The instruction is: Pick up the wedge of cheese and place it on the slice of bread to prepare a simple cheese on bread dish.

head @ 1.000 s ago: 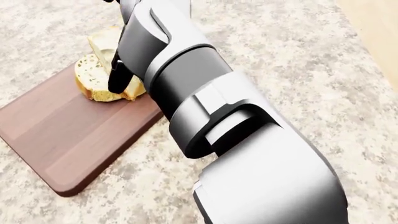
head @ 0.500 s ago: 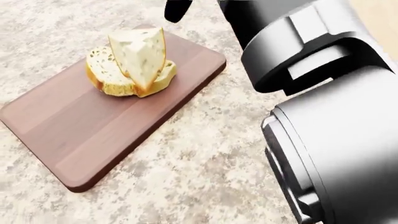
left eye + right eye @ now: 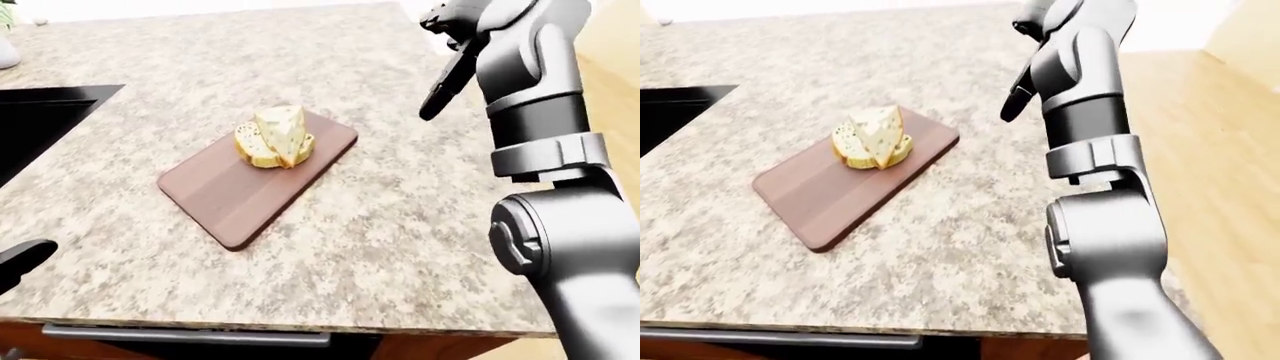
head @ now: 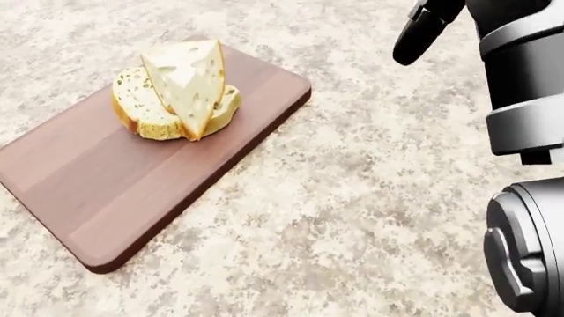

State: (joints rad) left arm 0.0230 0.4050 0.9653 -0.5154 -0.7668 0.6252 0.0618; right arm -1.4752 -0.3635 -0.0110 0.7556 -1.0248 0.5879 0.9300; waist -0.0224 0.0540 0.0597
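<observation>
- At the upper left of the head view, a wedge of cheese (image 4: 187, 78) stands upright on a slice of bread (image 4: 151, 113), leaning across its top and touching it.
- The bread lies on a dark wooden cutting board (image 4: 106, 188), near the board's upper end; the board sits at a slant on a speckled granite counter (image 4: 335, 218).
- At the upper right of the head view, the right hand (image 4: 421, 30) hangs in the air above the counter, well apart from the cheese and board, with nothing in it. Its dark thumb slants down to the left, apart from the other fingers at the top edge, so it reads as open.
- The right arm (image 3: 1095, 217), grey and silver, fills the right side of every view, rising from the lower right to the hand at the top.
- In the left-eye view, a dark sink (image 3: 40, 120) is set into the counter at the left edge.
- At the lower left edge of that view, a dark tip of the left hand (image 3: 22, 259) shows; whether it is open or closed cannot be told.
</observation>
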